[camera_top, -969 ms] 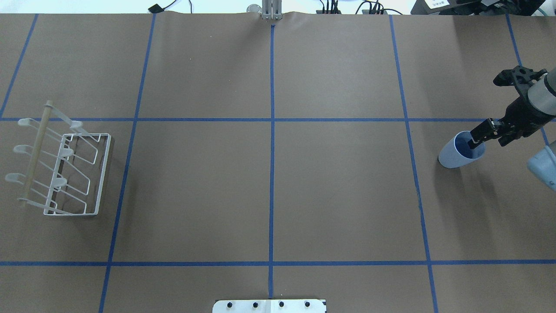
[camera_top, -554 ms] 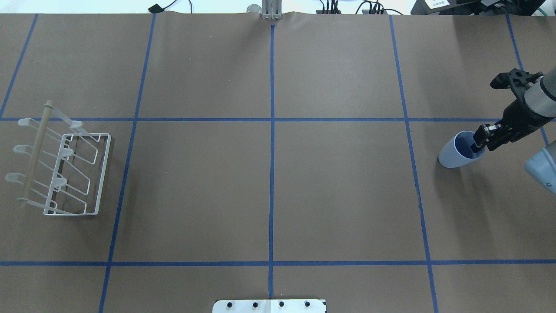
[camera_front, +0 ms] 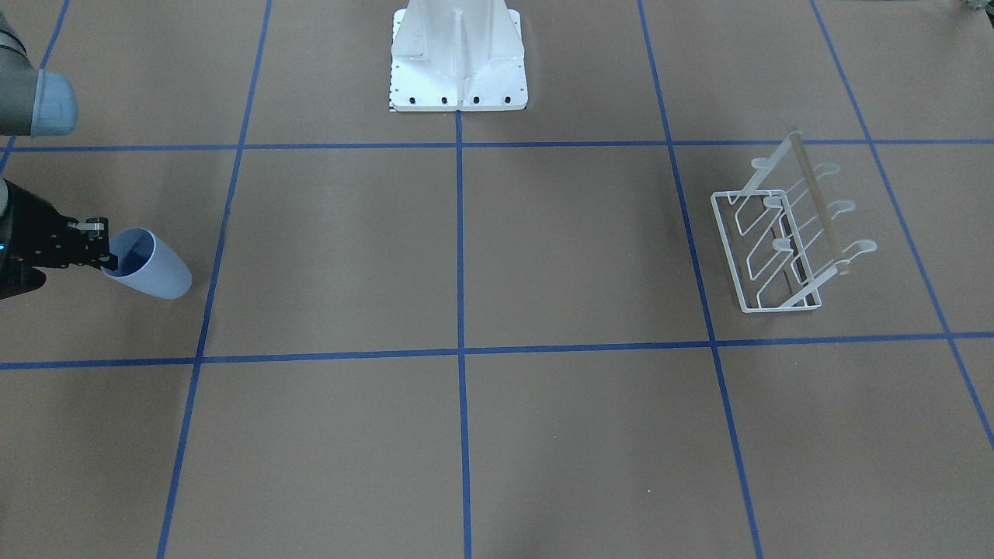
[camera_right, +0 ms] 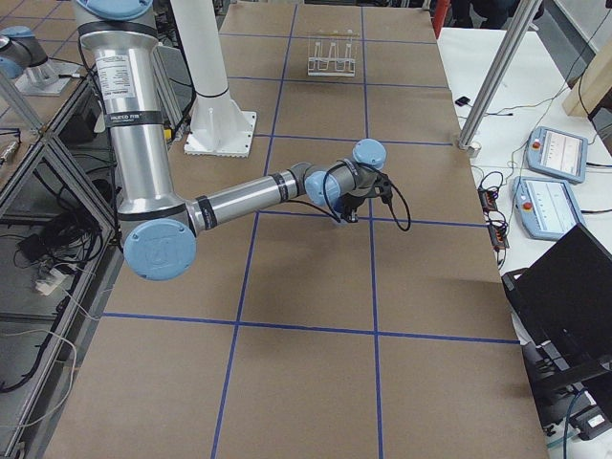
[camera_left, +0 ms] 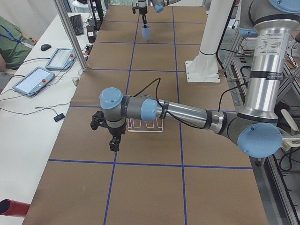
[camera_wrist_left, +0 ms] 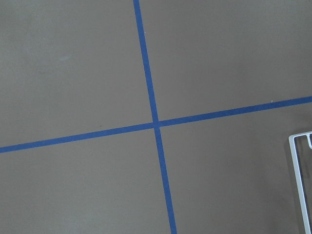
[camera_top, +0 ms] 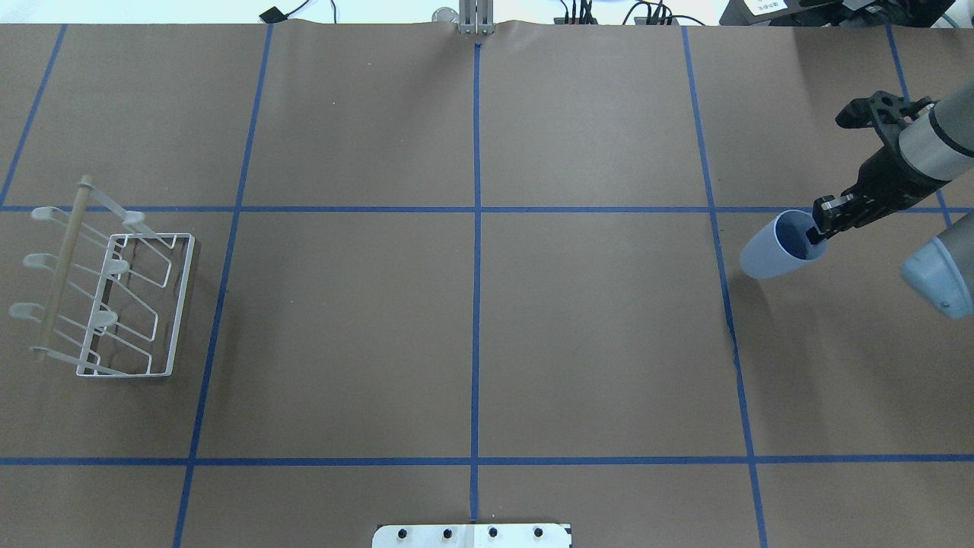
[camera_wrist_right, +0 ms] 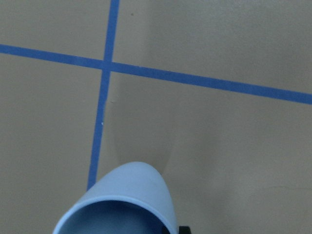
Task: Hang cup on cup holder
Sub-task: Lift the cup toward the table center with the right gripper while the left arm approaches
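Observation:
The light blue cup (camera_top: 770, 255) hangs tilted in my right gripper (camera_top: 818, 228), which is shut on its rim with one finger inside, a little above the table at the right. It also shows in the front view (camera_front: 151, 270), the left side view (camera_left: 146, 33) and the right wrist view (camera_wrist_right: 127, 192). The white wire cup holder (camera_top: 180, 304) with its wooden rod stands far left, empty; it also shows in the front view (camera_front: 818, 200). My left gripper (camera_left: 112, 140) hovers by the holder (camera_left: 145, 124); I cannot tell if it is open or shut.
The white metal pedestal (camera_front: 458, 62) stands at the robot's base, mid-table. Blue tape lines grid the brown table. The holder's base corner (camera_wrist_left: 298, 180) shows in the left wrist view. Tablets and cables lie on a side bench (camera_left: 35, 79).
My right gripper shut on the cup's rim, then lifted the cup and carried it toward the table's middle and far side.

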### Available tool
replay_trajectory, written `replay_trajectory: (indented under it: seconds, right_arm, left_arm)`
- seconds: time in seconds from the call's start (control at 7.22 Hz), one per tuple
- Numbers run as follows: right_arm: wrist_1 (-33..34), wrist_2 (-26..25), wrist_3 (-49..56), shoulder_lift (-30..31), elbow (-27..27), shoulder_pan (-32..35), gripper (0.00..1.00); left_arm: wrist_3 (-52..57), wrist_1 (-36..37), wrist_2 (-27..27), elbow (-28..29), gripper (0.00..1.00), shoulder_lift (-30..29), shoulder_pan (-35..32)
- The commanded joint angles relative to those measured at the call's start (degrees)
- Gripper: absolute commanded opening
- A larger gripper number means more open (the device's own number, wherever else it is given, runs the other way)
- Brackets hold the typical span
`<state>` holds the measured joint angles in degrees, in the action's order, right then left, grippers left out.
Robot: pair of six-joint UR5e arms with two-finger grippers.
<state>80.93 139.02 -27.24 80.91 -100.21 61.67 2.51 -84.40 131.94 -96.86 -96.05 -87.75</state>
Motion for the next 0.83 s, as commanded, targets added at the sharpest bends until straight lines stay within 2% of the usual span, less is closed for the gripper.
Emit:
replay_trajectory:
  seconds: [0.0, 0.14, 0.28, 0.55, 0.69]
  right_arm:
    - [-0.2, 1.4, -7.2, -5.8, -3.3, 0.1, 0.00]
    - [-4.8, 1.4, -16.3, -8.6, -4.0, -0.1, 0.00]
    - [-15.1, 1.3, -27.7, -10.5, -3.3, -1.4, 0.00]
    - [-34.0, -1.5, -46.4, -11.3, -3.3, -3.0, 0.00]
    - [-41.0, -4.8, -53.4, -11.8, -3.2, -5.2, 0.00]
  left_arm:
    - [-9.2, -0.1, 0.5, -0.3, 0.97, -5.7, 0.5]
    - [-12.3, -0.4, 4.9, -0.2, 0.97, -8.1, 1.2]
    - [-15.6, -6.9, 10.9, 0.1, 0.97, -8.5, 1.7]
    - [-36.2, -26.2, 12.7, -0.3, 0.97, -8.8, 6.9]
    - [-45.5, -36.3, 12.5, -0.3, 0.97, -8.9, 9.8]
